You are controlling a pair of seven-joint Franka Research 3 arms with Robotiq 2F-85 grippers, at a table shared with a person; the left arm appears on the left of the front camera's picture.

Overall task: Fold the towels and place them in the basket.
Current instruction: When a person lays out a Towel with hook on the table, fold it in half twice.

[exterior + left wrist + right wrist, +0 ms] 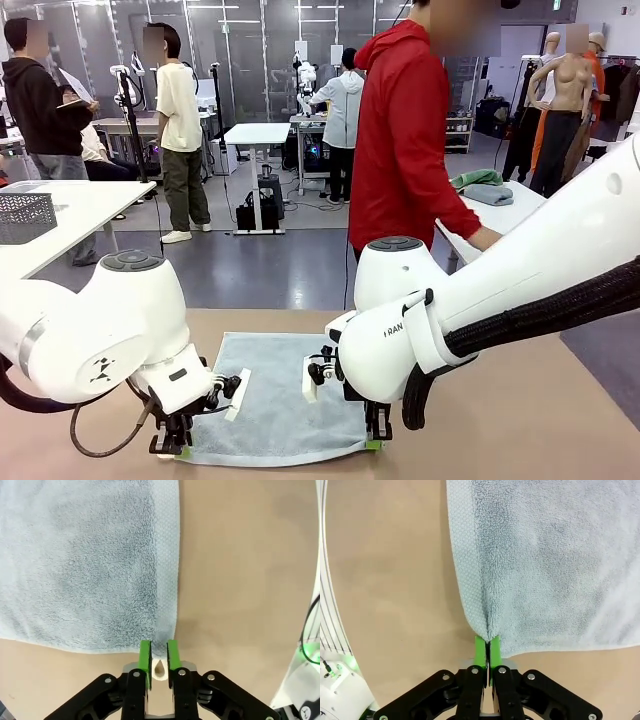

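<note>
A pale grey-blue towel [275, 395] lies spread flat on the tan table between my two arms. My left gripper [172, 443] stands at its near left corner. In the left wrist view, the left gripper [159, 652] has its green pads a little apart, and the towel [85, 565] corner lies loosely in the gap. At the near right corner, my right gripper [375, 432] is down on the cloth. The right wrist view shows this gripper [488, 645] shut on the towel [545, 565] corner, which puckers at the pads. A dark grey mesh basket [25, 215] sits on a white table at far left.
A person in a red hoodie [405, 140] stands at the far side, with a hand on a white side table [520, 205] at right. On that table lie a green cloth [476, 179] and a grey cloth [490, 195]. Bare tan table [500, 430] surrounds the towel.
</note>
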